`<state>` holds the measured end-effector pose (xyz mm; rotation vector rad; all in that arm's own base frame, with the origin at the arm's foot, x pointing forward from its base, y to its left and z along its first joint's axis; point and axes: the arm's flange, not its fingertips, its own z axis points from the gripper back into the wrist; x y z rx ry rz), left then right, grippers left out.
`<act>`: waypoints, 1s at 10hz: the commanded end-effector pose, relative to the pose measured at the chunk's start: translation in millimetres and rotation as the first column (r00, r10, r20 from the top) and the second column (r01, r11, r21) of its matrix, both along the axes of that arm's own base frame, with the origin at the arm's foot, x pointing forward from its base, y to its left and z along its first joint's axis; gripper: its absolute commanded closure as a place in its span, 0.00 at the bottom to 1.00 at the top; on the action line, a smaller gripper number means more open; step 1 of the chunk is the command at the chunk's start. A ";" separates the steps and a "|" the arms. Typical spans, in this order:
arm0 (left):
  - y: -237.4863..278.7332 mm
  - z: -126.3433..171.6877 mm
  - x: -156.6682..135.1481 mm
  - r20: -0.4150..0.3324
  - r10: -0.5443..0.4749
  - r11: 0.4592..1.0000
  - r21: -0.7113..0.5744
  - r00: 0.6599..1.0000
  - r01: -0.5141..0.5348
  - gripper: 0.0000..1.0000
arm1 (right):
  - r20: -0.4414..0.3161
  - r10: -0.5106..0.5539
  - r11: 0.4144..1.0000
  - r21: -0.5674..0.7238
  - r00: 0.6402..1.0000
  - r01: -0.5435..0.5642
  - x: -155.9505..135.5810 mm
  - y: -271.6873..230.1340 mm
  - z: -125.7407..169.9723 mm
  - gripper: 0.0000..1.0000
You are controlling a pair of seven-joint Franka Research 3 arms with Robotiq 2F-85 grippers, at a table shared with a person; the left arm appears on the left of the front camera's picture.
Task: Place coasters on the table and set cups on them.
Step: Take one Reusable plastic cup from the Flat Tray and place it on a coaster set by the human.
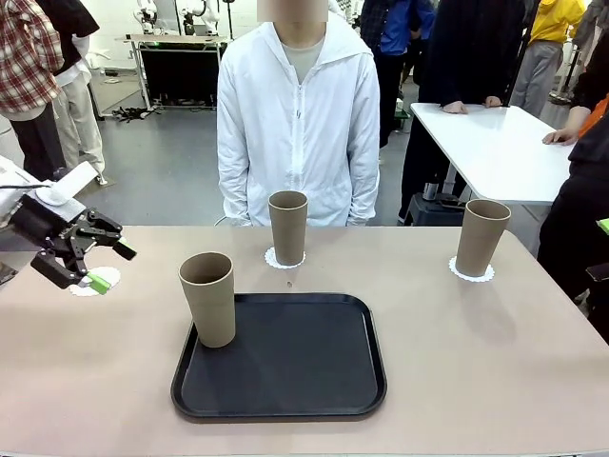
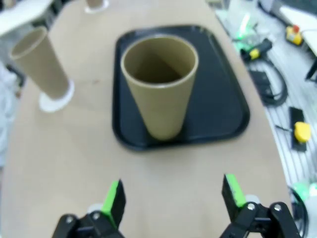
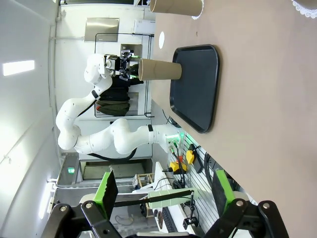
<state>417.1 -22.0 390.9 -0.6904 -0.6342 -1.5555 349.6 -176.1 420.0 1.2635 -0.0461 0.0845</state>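
Observation:
One tan cup (image 1: 207, 298) stands on the left part of the black tray (image 1: 285, 381). A second cup (image 1: 287, 227) stands on a lacy white coaster (image 1: 284, 259) at the far middle of the table (image 1: 476, 371). The third cup (image 1: 481, 237) rests on a coaster (image 1: 472, 272) at the far right. A bare coaster (image 1: 93, 282) lies at the left. My left gripper (image 1: 110, 267) hangs open just above it, empty. In the left wrist view the gripper (image 2: 173, 194) faces the tray cup (image 2: 159, 87) from a short way off. My right gripper (image 3: 163, 191) is open and empty, off the table's edge.
A person in a white jacket (image 1: 299, 124) stands at the far side, hands down. A smaller white table (image 1: 495, 143) with other people around it is at the back right. Cables and tools (image 2: 267, 74) lie on the floor beyond the near table edge.

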 end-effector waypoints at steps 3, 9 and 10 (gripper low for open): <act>-17.1 -29.1 -30.7 -0.025 0.167 0.980 -0.103 0.986 -0.169 0.00 | 0.002 0.005 1.000 0.008 1.000 -0.005 -0.7 0.0 1.0 0.00; -20.0 -45.2 -36.7 -0.031 0.250 0.950 -0.186 0.968 -0.252 0.00 | 0.002 0.005 1.000 0.008 1.000 -0.005 -0.7 0.0 1.0 0.00; -17.8 -46.2 -35.2 -0.027 0.254 0.950 -0.183 0.967 -0.254 0.00 | 0.002 0.005 1.000 0.008 1.000 -0.005 -0.7 0.0 1.0 0.00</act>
